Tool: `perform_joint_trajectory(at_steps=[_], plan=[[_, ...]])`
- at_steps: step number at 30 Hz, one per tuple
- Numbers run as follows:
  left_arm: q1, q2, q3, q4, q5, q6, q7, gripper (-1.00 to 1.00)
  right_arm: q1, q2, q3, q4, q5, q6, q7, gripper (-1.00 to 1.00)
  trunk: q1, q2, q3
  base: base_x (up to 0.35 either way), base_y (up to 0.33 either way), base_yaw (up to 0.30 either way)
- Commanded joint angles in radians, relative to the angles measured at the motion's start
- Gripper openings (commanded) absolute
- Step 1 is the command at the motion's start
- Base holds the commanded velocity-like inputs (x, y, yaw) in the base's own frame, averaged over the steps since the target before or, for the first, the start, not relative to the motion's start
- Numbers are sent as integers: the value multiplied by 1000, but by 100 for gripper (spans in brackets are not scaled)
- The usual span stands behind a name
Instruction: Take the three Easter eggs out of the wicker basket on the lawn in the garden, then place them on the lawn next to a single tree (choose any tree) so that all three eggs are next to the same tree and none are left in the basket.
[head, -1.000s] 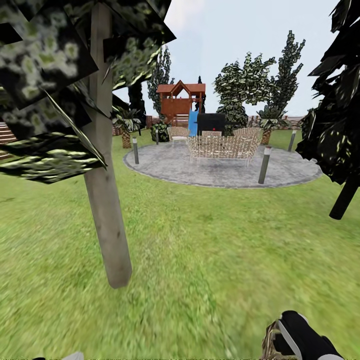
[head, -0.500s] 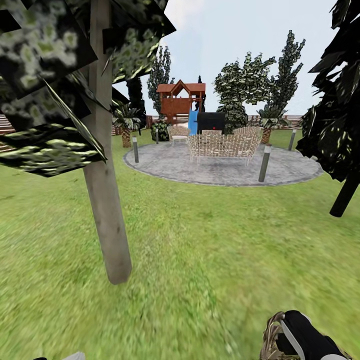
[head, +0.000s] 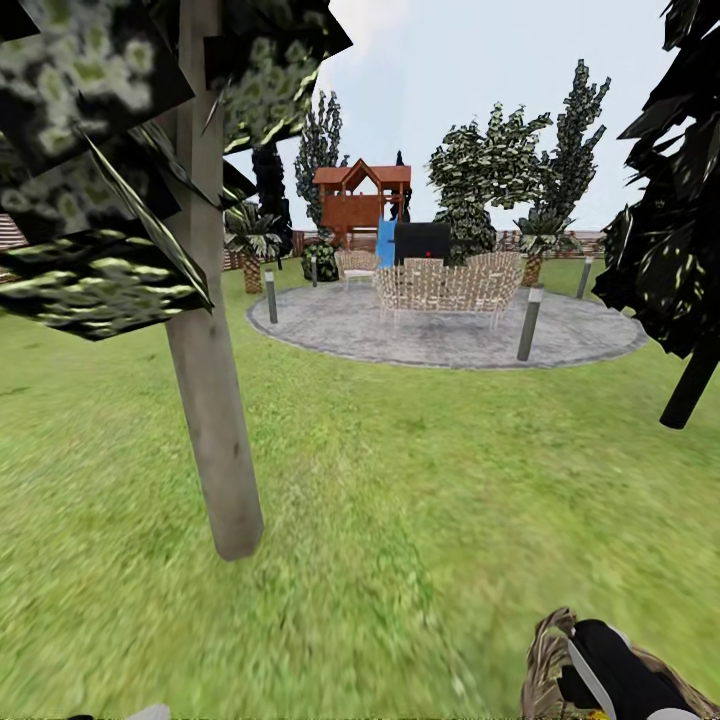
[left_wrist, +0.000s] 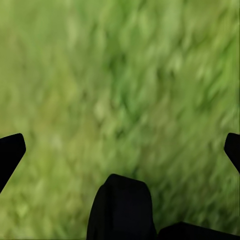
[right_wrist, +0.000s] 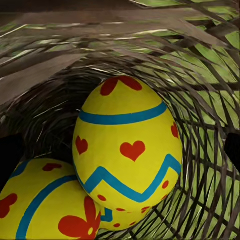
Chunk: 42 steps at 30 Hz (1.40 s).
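Right claw: cut off by the head view's lower edge; grip state cannot be told. The wicker basket shows there as a brown sliver touching the claw's arm.

Right wrist view: the claw looks straight into the basket. Upper Easter egg sits long axis upright, narrow end away from the weave floor, touching a second egg cut off at the frame edge. A third egg is mostly hidden beneath them.

Left claw: fingers spread wide, nothing between them, blurred lawn beyond.

Tree trunk stands ahead-left of the right claw. Versus 0.5 s ago: whole view shifted slightly; trunk base sits higher in frame.
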Motion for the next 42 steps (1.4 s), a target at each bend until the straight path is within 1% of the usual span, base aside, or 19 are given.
perform_joint_trajectory(at_steps=[1,6,21,22,24,27,42], plan=[[0,0,3,-1,-1,5,-3,100,0,-1,2,-2,-2,5,-3,100,4,-8,-4,0,0,0],[0,0,3,-1,-1,6,-3,100,0,-1,2,-2,-2,5,-3,100,23,-43,-20,0,0,0],[0,0,3,-1,-1,6,-3,100,0,-2,2,-3,-2,5,-3,100,30,-46,-78,0,0,0],[0,0,3,-1,-1,6,-3,100,0,-3,2,-5,-2,5,-3,100,30,-46,-82,0,0,0],[0,0,3,-1,-1,6,-3,100,0,-16,2,-21,-2,5,-2,100,31,-47,-90,0,0,0],[0,0,3,-1,-1,6,-3,100,0,-26,2,-28,-3,5,-1,100,32,-48,-101,0,0,0],[0,-1,3,-1,-1,6,-3,100,0,-29,2,-30,-3,5,-1,100,39,-51,-159,0,0,0]])
